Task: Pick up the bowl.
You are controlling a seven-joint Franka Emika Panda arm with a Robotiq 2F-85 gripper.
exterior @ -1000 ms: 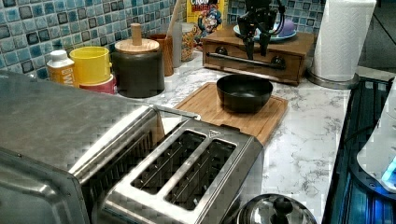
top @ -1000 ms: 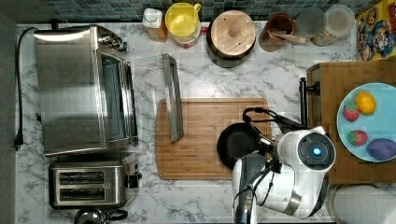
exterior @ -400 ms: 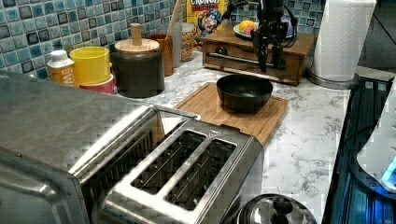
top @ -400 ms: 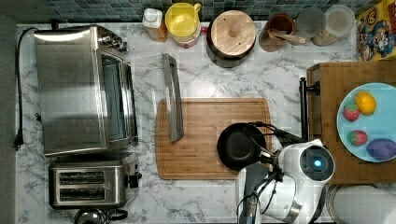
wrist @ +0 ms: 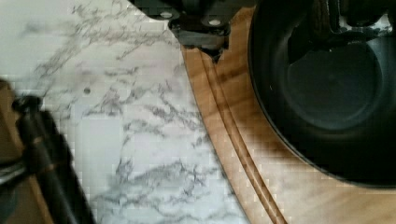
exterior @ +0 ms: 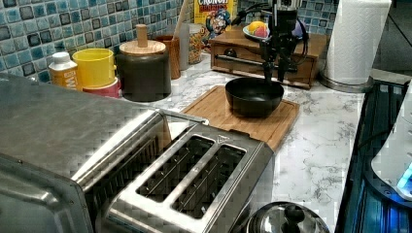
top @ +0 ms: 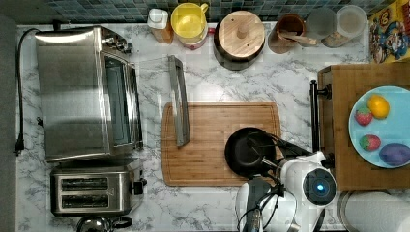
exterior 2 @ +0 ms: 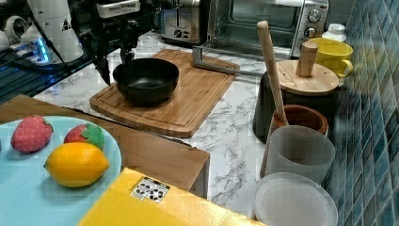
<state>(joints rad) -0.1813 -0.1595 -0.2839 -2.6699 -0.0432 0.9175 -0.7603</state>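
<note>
The black bowl [top: 247,152] sits on the wooden cutting board [top: 208,140], near the board's corner closest to the wooden box. In the left view the bowl [exterior: 253,96] has my gripper [exterior: 273,74] pointing straight down at its far rim. The right view shows the gripper [exterior 2: 115,65] open, with one finger outside the bowl [exterior 2: 146,80] and the other over its inside. In the wrist view the gripper [wrist: 261,32] straddles the rim of the bowl [wrist: 336,88], holding nothing.
A wooden box [top: 338,125] carrying a light blue plate [top: 391,130] of fruit stands close beside the bowl. A dark pot with a wooden lid [top: 240,35], a yellow mug [top: 189,21] and jars line the back wall. The toaster oven's open door [top: 178,99] overhangs the board.
My gripper has come down toward the bowl's rim in the left view. In the top view the wrist has shifted toward the top view's bottom. The bowl has not moved.
</note>
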